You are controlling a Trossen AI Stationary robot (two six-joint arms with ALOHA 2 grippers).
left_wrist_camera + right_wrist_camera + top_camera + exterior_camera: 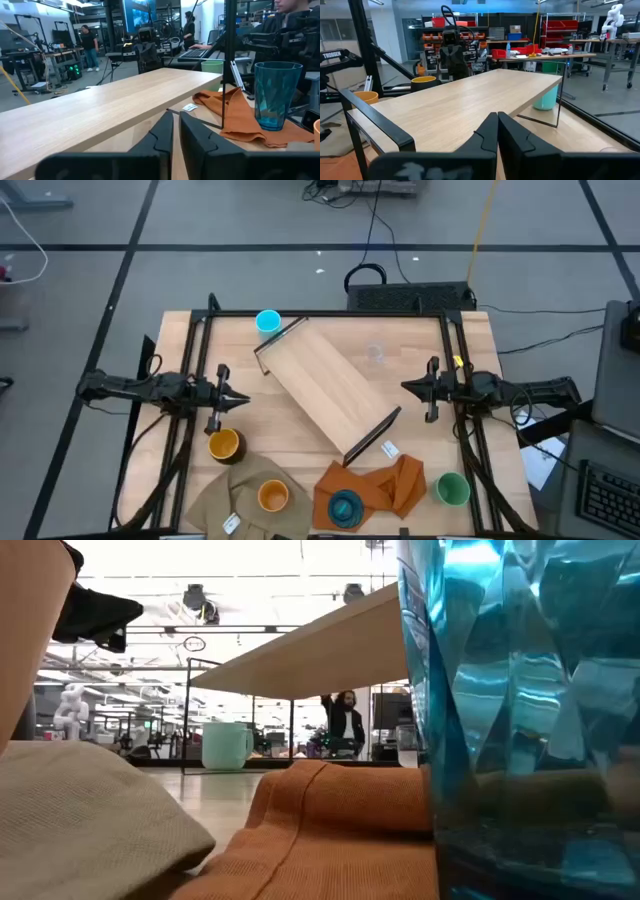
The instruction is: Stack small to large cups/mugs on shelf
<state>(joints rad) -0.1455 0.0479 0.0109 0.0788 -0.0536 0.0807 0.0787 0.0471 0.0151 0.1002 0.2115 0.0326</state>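
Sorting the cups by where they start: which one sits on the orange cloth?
The ribbed teal cup, standing upright on the orange cloth. The orange cup sits on the tan cloth instead; the rest stand on bare wood.

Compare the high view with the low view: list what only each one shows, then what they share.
Only the high view: the right arm at the table's side, the right claw shut and empty, the whole shelf lying diagonally, the green cup, orange cup, dark mug and faint clear tumbler.
Only the low view: the room behind with a person, and the shelf's underside.
Both: the left claw, the shelf, the light-blue mug beside its far end, the teal cup on the orange cloth, and the tan cloth.
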